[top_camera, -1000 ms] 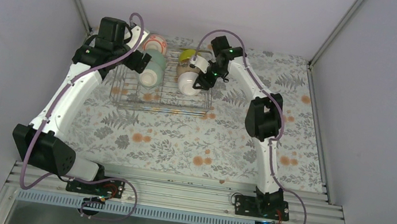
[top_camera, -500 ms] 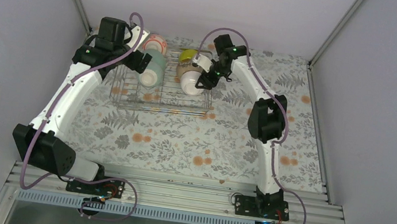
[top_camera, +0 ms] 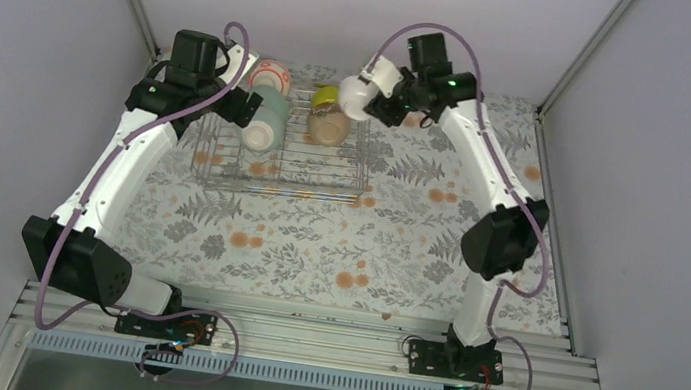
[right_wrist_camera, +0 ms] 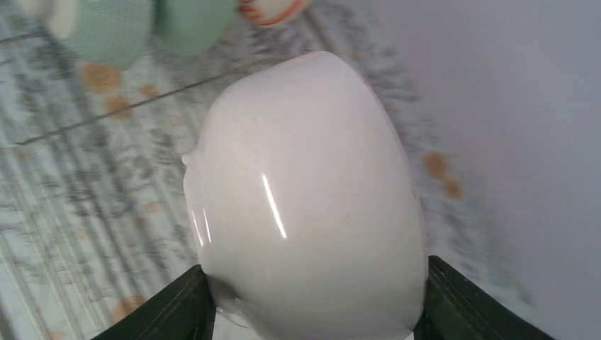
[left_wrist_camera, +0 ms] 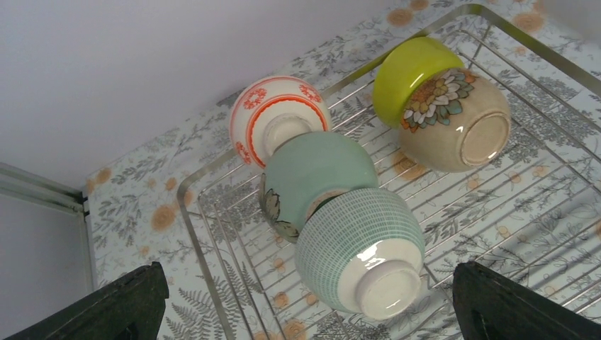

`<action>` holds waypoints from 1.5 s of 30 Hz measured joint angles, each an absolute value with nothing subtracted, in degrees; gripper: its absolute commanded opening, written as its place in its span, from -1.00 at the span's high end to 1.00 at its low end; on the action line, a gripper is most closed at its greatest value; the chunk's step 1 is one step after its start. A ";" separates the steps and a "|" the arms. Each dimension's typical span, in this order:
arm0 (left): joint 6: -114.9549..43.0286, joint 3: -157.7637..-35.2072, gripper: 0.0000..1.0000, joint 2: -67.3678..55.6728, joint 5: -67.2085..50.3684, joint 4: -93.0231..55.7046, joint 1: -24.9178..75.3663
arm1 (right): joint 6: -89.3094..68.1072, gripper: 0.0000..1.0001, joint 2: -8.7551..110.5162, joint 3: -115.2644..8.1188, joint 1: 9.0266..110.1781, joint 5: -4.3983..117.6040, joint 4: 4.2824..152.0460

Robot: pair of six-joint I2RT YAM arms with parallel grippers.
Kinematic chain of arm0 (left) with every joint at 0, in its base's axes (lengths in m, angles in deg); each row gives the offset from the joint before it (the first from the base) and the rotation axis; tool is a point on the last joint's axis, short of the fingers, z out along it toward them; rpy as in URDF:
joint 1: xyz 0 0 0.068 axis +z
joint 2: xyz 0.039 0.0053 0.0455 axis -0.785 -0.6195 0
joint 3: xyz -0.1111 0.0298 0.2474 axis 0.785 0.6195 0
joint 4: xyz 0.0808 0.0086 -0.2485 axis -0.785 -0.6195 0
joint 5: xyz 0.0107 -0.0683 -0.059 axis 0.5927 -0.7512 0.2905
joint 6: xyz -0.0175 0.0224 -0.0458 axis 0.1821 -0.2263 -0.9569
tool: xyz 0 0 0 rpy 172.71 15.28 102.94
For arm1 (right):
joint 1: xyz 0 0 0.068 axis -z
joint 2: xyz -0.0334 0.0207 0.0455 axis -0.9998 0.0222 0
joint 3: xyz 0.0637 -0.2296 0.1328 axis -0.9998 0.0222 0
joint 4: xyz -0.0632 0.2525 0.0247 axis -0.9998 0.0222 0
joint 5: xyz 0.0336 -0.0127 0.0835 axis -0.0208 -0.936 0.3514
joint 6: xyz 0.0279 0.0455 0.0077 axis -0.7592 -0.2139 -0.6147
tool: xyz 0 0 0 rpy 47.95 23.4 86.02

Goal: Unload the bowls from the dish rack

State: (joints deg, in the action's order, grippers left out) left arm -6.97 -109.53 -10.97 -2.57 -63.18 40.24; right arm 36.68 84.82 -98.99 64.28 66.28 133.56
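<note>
At the far end of the table, over the back right corner of the dish rack point(top_camera: 278, 189), we've got the right gripper point(top_camera: 386, 103) clamped on a plain white bowl point(right_wrist_camera: 305, 198). The wrist cam shows a dark finger on each side of it near the rim, w/ the glossy rounded outside facing the lens. Rack wires and floral cloth point(top_camera: 314, 251) behind it are blurred. From the top view the bowl looks clear of the wires and sits just beside the yellow-green one.

Over on the left side of the rack, the left gripper point(top_camera: 246, 107) hovers w/ fingers point(left_wrist_camera: 120, 306) spread wide, gripping nothing.

Five bowls sit in the rack, all tipped w/ foot rings up toward the left wrist cam. There's a row of three along the left part:
- The white bowl w/ orange-red pattern point(left_wrist_camera: 280, 117) is at the far left corner.
- The mint green bowl point(left_wrist_camera: 319, 170) leans on it.
- The teal grid-pattern bowl point(left_wrist_camera: 361, 248) leans on that one, nearest the cam.

Apart from them, toward the far right, lies the yellow-green bowl point(left_wrist_camera: 443, 99). A tan bowl w/ a flower print leans on it.
</note>
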 measured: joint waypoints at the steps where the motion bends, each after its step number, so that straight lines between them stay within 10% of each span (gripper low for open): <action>1: -6.97 -109.50 -1.00 -10.95 -2.27 -63.11 40.28 | 36.53 0.08 82.48 -97.11 64.89 64.29 131.44; 20: -7.06 -105.70 -1.00 -8.42 -0.28 -61.56 40.39 | 38.45 0.14 70.16 -53.07 78.01 33.96 97.84; 45: -6.97 -105.02 -1.00 -5.73 -0.37 -61.58 40.74 | 51.76 0.17 84.23 -53.22 78.66 14.05 69.86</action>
State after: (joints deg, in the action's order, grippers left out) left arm -6.97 -105.02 -5.73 -0.37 -61.58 40.74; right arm 51.76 84.23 -53.22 78.66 14.05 69.86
